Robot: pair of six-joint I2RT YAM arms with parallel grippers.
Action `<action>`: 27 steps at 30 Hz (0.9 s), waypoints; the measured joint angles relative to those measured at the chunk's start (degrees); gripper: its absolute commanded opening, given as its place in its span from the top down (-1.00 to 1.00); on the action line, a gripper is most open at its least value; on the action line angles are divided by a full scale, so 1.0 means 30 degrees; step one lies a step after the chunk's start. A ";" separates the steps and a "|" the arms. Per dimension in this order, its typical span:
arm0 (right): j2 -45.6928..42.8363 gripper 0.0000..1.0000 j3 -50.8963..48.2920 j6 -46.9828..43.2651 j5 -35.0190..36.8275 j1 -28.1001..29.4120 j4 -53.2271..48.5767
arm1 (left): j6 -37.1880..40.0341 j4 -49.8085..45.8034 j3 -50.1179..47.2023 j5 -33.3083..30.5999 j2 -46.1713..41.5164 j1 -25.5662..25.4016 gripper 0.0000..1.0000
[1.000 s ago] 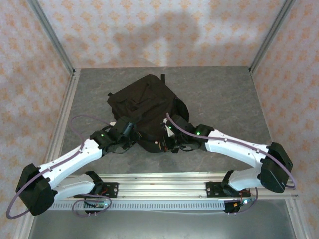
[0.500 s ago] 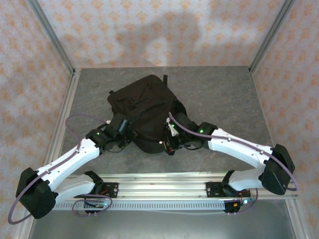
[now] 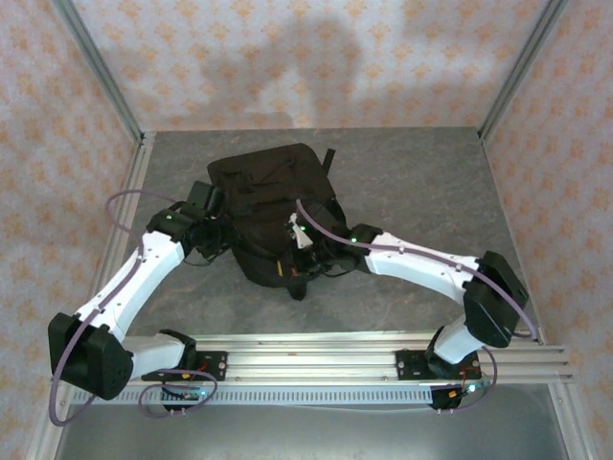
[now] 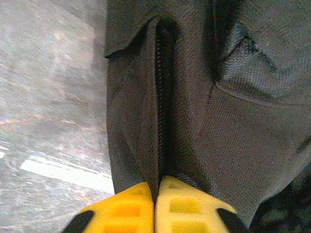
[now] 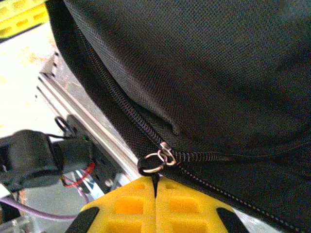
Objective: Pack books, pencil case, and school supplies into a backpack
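Closure of the right pincer is complete: its yellow pads meet on the dark cord of the zip pull, whose ring hangs from the slider at the near edge of the backpack. In the overhead view we find this pincer at the bag's near rim.

Further in, at the bag's left side, the left pincer has its pads closed against the black fabric, in line with a side zip. We cannot tell whether a fold is caught between them.

The backpack lies flat near the middle of the tabletop, with its straps toward the far side.

We judge the step in hand to be working the main zip. Faults to expect:
- The cord slips from the pads if we pull off the line of the track.
- The slider jams if slack fabric folds into it.
- The whole bag drags across the tabletop if the left pincer holds no fabric.
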 measured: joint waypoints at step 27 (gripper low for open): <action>0.0619 1.00 -0.0117 0.1042 0.1005 0.0546 0.1180 | -0.8211 0.1107 -0.3708 0.1574 -0.3104 -0.3898 0.17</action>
